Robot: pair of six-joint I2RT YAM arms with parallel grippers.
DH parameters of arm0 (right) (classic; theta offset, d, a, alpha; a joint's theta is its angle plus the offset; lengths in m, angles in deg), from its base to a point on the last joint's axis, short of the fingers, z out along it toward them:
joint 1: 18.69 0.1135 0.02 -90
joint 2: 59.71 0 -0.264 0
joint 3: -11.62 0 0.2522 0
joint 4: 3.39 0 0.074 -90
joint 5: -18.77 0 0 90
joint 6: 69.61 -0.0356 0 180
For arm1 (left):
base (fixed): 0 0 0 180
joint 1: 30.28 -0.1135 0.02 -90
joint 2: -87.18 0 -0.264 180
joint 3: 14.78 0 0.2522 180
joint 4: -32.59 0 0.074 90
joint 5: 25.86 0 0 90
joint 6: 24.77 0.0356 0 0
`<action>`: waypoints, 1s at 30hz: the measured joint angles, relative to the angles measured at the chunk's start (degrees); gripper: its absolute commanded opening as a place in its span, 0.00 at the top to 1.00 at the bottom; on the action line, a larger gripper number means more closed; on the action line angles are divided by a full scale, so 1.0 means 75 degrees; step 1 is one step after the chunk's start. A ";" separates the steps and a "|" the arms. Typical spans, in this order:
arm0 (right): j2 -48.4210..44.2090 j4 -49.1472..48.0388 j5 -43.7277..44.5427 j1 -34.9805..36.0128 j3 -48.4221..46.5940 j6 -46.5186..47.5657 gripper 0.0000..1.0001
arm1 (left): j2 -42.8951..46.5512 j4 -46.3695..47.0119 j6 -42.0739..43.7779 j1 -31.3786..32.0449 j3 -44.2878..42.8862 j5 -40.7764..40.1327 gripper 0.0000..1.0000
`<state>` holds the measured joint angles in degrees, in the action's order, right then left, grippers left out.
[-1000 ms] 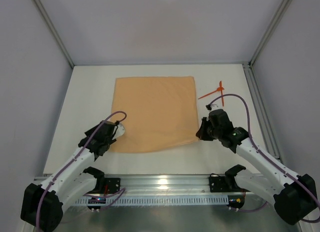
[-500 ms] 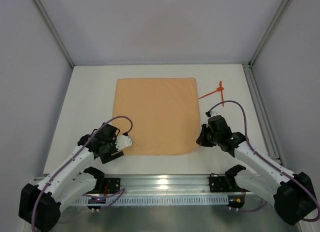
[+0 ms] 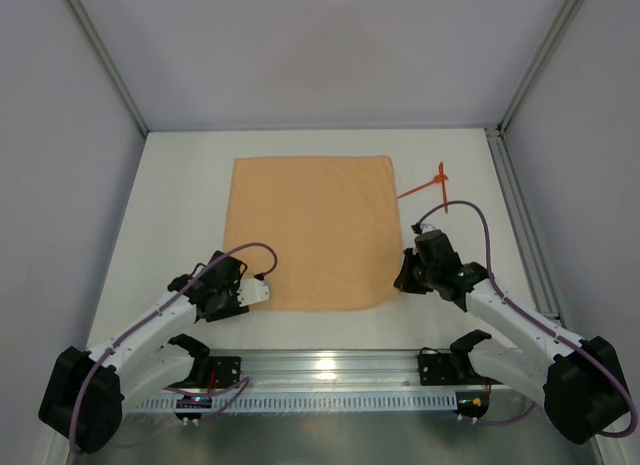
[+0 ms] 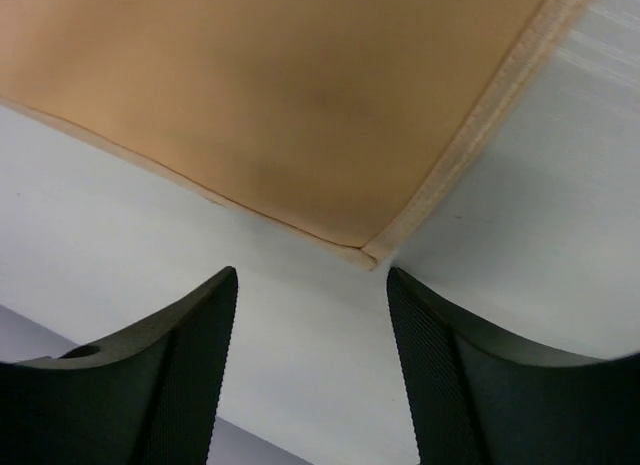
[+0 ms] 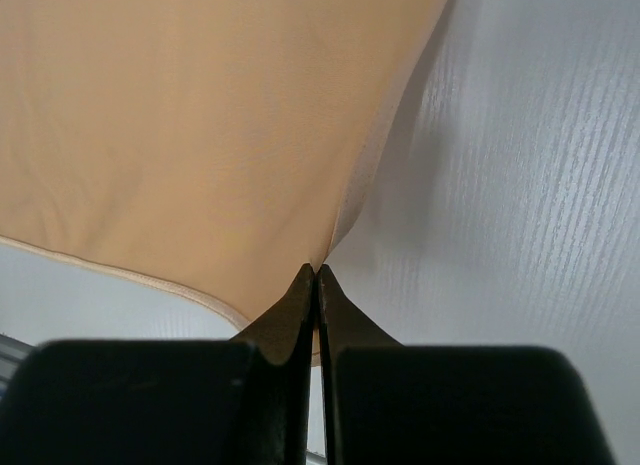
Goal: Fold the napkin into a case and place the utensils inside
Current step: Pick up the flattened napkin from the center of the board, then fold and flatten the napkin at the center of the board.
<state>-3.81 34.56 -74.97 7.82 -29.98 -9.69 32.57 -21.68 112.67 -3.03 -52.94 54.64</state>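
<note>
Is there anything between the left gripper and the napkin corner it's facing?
Nothing visible. The left gripper stands open just short of the napkin, and only bare table lies between its fingertips and the napkin's near-left corner.

Overhead camera is looking down from behind the arms (image 3: 150,330) across the table (image 3: 180,185); wrist cameras are peering closely past their fingers (image 4: 170,385) at napkin (image 4: 280,95) corners, also seen overhead.

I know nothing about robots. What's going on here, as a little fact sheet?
Cloth: peach-orange square napkin, lying mostly flat with its near right corner lifted, unfolded
Surface: white table
Left gripper: open, facing near left corner, not gripping
Right gripper: shut on the near right corner
Utensils: two thin orange-red plastic sticks, crossed, right of the napkin
</note>
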 measured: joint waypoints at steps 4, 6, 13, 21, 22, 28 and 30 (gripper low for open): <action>0.0026 -0.0012 -0.0003 -0.0067 0.0000 0.0003 0.97 | -0.0035 0.0644 0.0125 0.0003 0.0233 -0.0111 0.72; 0.0055 -0.0017 -0.0003 -0.0099 0.0000 0.0020 0.97 | -0.0032 0.0816 0.0143 0.0006 0.0306 -0.0079 0.84; 0.0184 0.0003 -0.0006 -0.0114 -0.0003 0.0122 0.97 | 0.0006 0.1046 -0.0265 0.0009 0.0408 -0.0332 1.00; 0.0201 0.0335 -0.0012 -0.0114 -0.0399 0.0382 0.97 | 0.0423 0.0711 -0.1055 0.0009 0.0023 -0.0915 1.00; 0.0201 0.0458 -0.0012 -0.0114 -0.0522 0.0417 0.97 | 0.0478 0.0522 -0.1122 0.0009 -0.0125 -0.0953 1.00; 0.0050 0.1224 -0.0093 -0.0114 -0.1142 0.0533 0.97 | 0.1233 -0.1247 -0.1460 0.0006 -0.1300 -0.0927 1.00; -0.0163 0.1533 -0.0221 -0.0102 -0.1209 0.0530 0.97 | 0.1687 -0.1967 -0.1518 0.0006 -0.1746 -0.0836 1.00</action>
<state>-5.04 46.05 -76.64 7.05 -39.05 -5.72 45.23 -36.44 101.28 -2.99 -66.03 48.37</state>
